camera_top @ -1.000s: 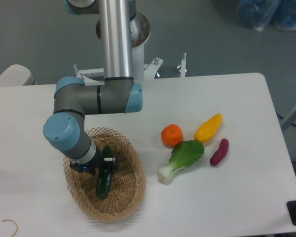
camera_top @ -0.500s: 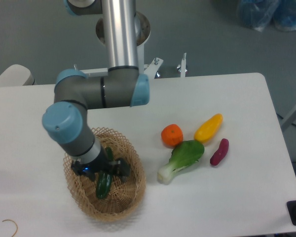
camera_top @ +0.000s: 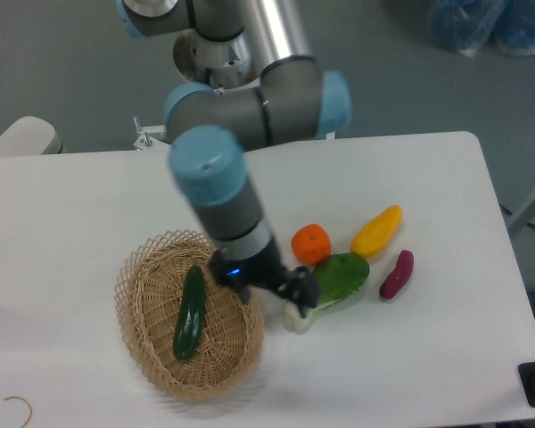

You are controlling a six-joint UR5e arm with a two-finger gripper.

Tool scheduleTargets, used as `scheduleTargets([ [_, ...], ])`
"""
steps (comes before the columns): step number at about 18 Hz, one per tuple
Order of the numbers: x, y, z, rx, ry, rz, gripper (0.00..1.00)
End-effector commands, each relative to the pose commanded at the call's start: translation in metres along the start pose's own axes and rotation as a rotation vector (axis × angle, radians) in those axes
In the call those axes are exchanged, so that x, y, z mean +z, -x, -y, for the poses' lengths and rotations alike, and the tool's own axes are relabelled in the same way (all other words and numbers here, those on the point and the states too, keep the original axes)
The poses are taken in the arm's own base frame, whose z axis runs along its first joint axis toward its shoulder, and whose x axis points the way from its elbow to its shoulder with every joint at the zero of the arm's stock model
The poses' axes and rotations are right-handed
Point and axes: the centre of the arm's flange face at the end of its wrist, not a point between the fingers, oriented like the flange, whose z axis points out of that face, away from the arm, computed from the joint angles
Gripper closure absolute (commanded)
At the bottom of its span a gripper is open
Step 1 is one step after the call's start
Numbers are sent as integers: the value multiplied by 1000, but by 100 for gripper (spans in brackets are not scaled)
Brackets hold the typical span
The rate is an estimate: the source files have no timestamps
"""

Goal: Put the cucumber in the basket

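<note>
The dark green cucumber (camera_top: pixel 191 312) lies lengthwise inside the tan wicker basket (camera_top: pixel 225 352) at the front left of the white table, with nothing touching it. My gripper (camera_top: pixel 272 283) hangs to the right of the basket's rim, above the gap between the basket and the bok choy. It is open and holds nothing. The wrist and forearm rise behind it toward the back of the table.
Right of the basket lie a bok choy (camera_top: pixel 339 278), partly hidden by my gripper, an orange (camera_top: pixel 310 242), a yellow vegetable (camera_top: pixel 377 230) and a small purple piece (camera_top: pixel 396 273). A thin tan loop (camera_top: pixel 19 406) sits at the front left edge.
The gripper let go of the cucumber, which now rests in the basket. The arm lifted and swung right, from over the basket to beside the bok choy.
</note>
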Motion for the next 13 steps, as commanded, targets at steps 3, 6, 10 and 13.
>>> scheduleTargets([
  [3,-5,29,-34,140,-5,1,0],
  [6,-7,52,-67,223,-51,-28,0],
  [10,-11,64,-95,387,-47,-39,0],
  [13,-13,67,-102,380,-55,-36,0],
])
